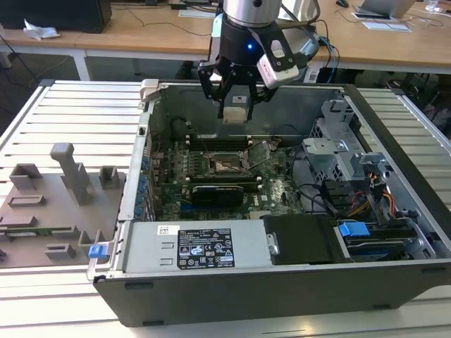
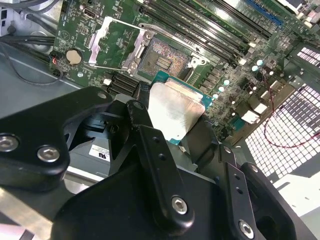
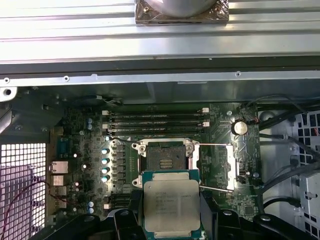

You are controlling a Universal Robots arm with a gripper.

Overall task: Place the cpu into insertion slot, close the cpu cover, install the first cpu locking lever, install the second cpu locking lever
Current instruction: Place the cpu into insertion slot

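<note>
My gripper [image 1: 236, 107] hangs above the open computer case, shut on the cpu [image 1: 237, 113], a flat square chip with a silver-grey top. In both wrist views the cpu [image 2: 176, 107] [image 3: 170, 200] sits between black fingers [image 2: 134, 114] and hovers apart from the insertion slot [image 3: 167, 157], just off to one side of it. The insertion slot [image 2: 162, 59] [image 1: 227, 166] lies bare, its dark pin field exposed. The cpu cover [image 2: 95, 47] [image 3: 231, 167] is swung open beside the slot. Two thin wire locking levers [image 3: 216, 145] stand released along the socket.
Long memory slots [image 3: 155, 122] run beside the socket, and a black graphics card [image 1: 218, 191] lies on its other side. The case holds a power supply [image 1: 183, 250] and a drive cage [image 1: 345, 148]. A grey fixture board [image 1: 56, 204] lies at the exterior view's left.
</note>
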